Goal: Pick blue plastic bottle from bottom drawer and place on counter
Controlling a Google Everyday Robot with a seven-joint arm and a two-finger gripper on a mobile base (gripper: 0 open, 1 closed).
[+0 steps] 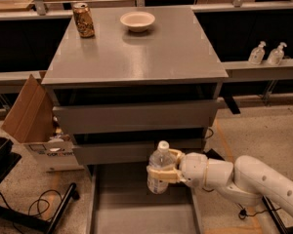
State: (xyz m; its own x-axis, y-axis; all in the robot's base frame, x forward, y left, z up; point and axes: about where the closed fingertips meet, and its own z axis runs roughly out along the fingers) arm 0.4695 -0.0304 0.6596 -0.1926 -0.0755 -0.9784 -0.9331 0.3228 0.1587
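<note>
The blue plastic bottle (160, 167), clear with a white cap, stands upright in the air above the bottom drawer (136, 204), which is pulled out with a flat grey floor. My gripper (162, 174) comes in from the right on a white arm and is shut on the bottle's middle, its tan fingers (159, 176) wrapped around the label. The bottle sits in front of the lower closed drawer front. The counter (151, 52) is the glossy grey top slab of the cabinet, well above the gripper.
A brown dented can (83, 19) and a pale bowl (137, 20) stand at the back of the counter. Two small pump dispensers (266, 53) sit on a ledge at right. An open cardboard box (34, 121) is left of the cabinet. Cables lie on the floor at left.
</note>
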